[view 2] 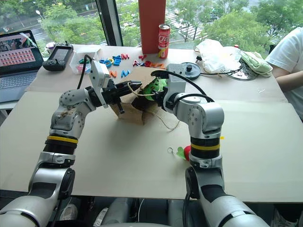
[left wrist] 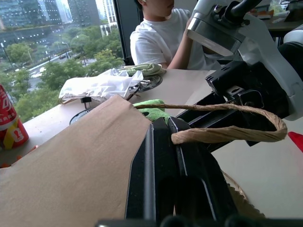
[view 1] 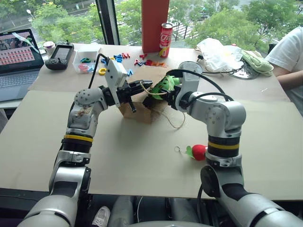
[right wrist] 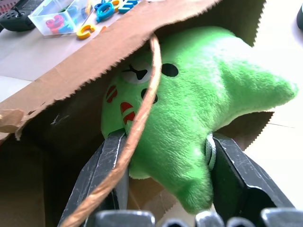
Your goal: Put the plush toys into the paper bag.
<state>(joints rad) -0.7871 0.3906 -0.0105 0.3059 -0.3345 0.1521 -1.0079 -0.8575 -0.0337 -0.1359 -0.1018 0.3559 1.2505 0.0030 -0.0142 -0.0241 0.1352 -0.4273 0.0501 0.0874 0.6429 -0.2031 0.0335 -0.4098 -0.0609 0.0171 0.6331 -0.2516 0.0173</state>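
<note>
Two robot arms meet over a cardboard-covered table [view 1: 265, 137], working at one brown paper bag [view 1: 137, 111] that lies on its side near the middle. The left gripper [view 1: 144, 87] has its two black fingers pressed fully together on the bag's upper edge, with one twine handle [left wrist: 227, 135] looped across them, holding the mouth up. The right gripper [right wrist: 163, 156] has its jaws spread about halfway and clamped on either side of the green plush toy [right wrist: 199, 109], which sits at the bag's open mouth, partly under the paper's torn-looking rim. A second twine handle [view 1: 176, 120] trails loose on the table beside the bag.

The other plush toy, the red chili [view 1: 198, 152] with its green stem, lies alone on the table nearer the robot, well apart from the bag and just beside the right forearm.

Beyond the bag are scattered colourful plastic letters [view 1: 144, 60], too many and too small to count, one clear box [view 1: 86, 60] holding more of them, one red drink can [view 1: 165, 40], one white plastic bag [view 1: 218, 53], one laptop [view 1: 19, 61] and one black handheld controller [view 1: 59, 56]. One person in a white shirt [view 1: 288, 49] sits at the far right corner.
</note>
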